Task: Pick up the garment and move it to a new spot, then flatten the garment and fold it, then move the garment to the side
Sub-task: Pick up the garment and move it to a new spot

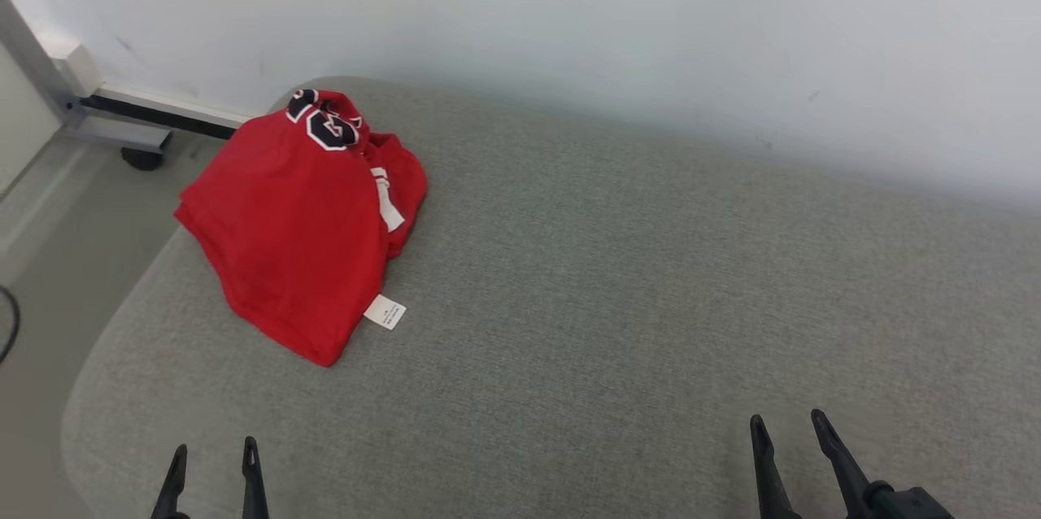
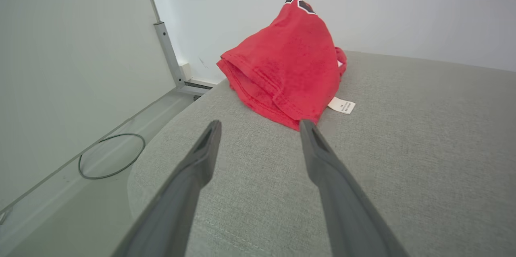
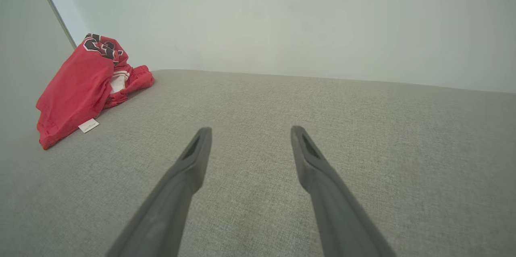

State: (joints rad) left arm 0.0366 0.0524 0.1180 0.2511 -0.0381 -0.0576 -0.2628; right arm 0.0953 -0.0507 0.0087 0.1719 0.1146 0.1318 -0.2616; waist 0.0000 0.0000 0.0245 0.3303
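Grey cushion, one red garment — left tool, right tool agape.

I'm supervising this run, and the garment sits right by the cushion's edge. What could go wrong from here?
1. The red garment lies bunched by the left edge of the grey cushion. A nudge from the open left gripper could push it off toward the floor and cable.
2. It is layered, so the gripper might pinch only the top layer or the white tag and slip.
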